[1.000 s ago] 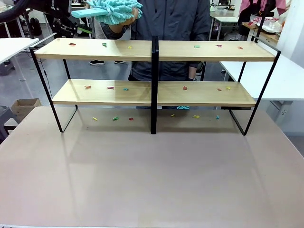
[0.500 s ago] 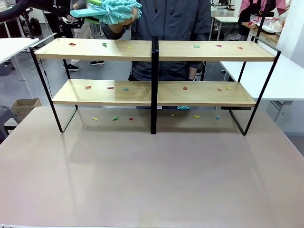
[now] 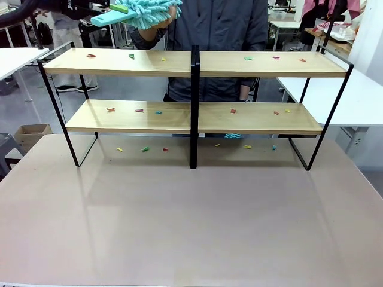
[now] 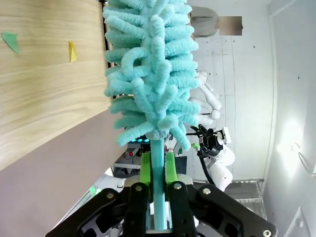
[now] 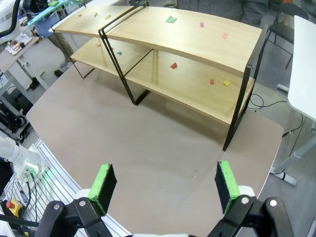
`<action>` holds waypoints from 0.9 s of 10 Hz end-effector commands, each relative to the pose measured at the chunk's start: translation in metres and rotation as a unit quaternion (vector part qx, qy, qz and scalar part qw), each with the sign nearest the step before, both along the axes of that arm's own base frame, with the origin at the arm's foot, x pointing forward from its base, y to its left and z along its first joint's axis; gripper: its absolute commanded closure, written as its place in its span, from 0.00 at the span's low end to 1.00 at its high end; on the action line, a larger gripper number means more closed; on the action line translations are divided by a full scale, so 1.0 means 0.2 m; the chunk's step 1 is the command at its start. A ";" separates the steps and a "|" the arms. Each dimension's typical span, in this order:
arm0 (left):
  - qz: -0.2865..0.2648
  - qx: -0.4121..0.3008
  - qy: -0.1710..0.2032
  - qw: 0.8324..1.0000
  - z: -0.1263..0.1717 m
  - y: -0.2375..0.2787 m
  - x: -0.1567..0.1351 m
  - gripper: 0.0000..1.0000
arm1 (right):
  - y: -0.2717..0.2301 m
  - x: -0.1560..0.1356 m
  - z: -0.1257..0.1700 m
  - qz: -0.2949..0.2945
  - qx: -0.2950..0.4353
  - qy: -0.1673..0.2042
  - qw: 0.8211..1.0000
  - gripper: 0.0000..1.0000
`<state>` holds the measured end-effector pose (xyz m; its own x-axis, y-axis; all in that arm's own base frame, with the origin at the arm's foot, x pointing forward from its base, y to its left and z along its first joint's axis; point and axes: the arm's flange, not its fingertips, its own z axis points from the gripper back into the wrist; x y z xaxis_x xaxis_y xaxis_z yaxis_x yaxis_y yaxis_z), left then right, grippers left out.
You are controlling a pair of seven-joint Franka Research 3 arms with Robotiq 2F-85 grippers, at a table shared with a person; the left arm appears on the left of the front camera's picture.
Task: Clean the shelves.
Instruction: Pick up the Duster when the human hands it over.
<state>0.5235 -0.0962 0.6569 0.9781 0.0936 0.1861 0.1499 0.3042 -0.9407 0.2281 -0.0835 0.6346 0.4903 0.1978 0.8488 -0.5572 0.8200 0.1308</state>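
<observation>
The shelves (image 3: pixel 179 64) stand across the far half of the table, two light wooden boards in a black frame, with small coloured scraps (image 3: pixel 131 56) scattered on both boards and on the table under them. A fluffy teal duster (image 3: pixel 146 9) hangs above the top board's left half. My left gripper (image 3: pixel 118 8) is shut on its flat teal handle, and a person's hand (image 3: pixel 173 12) holds the fluffy end. In the left wrist view the green pads (image 4: pixel 145 170) clamp the handle below the duster head (image 4: pixel 150 64). My right gripper (image 5: pixel 163 185) hovers open over the table, well in front of the shelves (image 5: pixel 197 44).
A person stands behind the shelves at the middle. The brown table (image 3: pixel 191 221) stretches bare in front of the rack. White tables (image 3: pixel 359 95) flank it on both sides, and a cardboard box (image 3: pixel 30 133) sits on the floor at the left.
My left gripper has closed on the duster's handle. The duster has risen slightly toward the top edge of the front view.
</observation>
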 end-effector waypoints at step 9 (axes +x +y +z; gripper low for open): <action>-0.149 0.086 -0.237 0.956 0.36 0.36 -0.79 1.00 | 0.00 -0.01 0.00 0.005 0.002 0.001 1.000 0.00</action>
<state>0.4100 -0.0500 0.7296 0.8497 -0.2088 0.4841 0.5272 0.3392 -0.7791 0.2281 -0.0836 0.6345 0.4905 0.1976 0.8487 -0.5568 0.8203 0.1308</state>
